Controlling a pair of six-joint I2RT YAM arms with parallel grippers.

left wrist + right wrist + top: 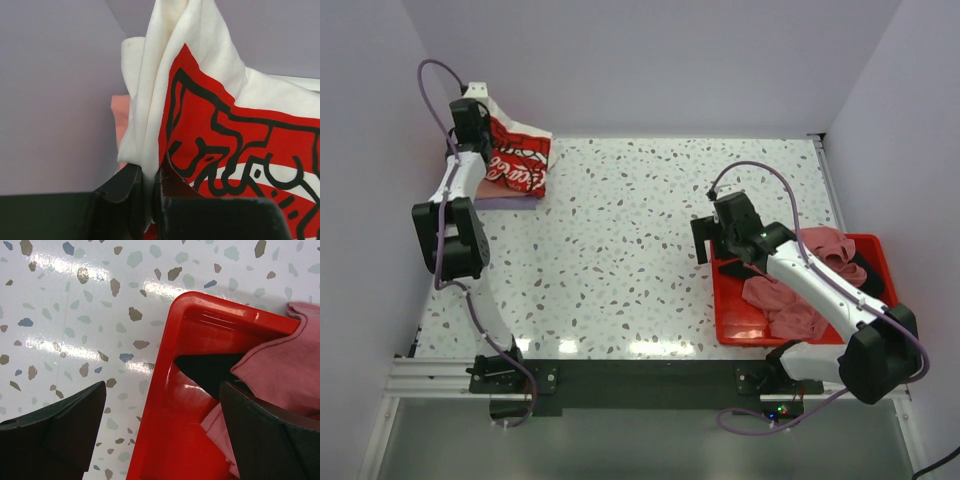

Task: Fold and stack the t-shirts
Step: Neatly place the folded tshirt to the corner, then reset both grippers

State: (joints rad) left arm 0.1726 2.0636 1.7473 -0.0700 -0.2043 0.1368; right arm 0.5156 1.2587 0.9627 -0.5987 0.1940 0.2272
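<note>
at your far-left table (650,230) corner, your left gripper (150,169) is clamped on a bunched fold of the cream-white t-shirt (200,60), held upright, while your right gripper (162,410) hangs wide open over the red tray (225,305) corner, beside the dusty rose t-shirt (285,365).

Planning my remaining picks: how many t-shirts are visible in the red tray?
2: a dusty rose t-shirt far right in the red tray, a pink t-shirt nearer its middle. A dark patch underneath may be another.
</note>
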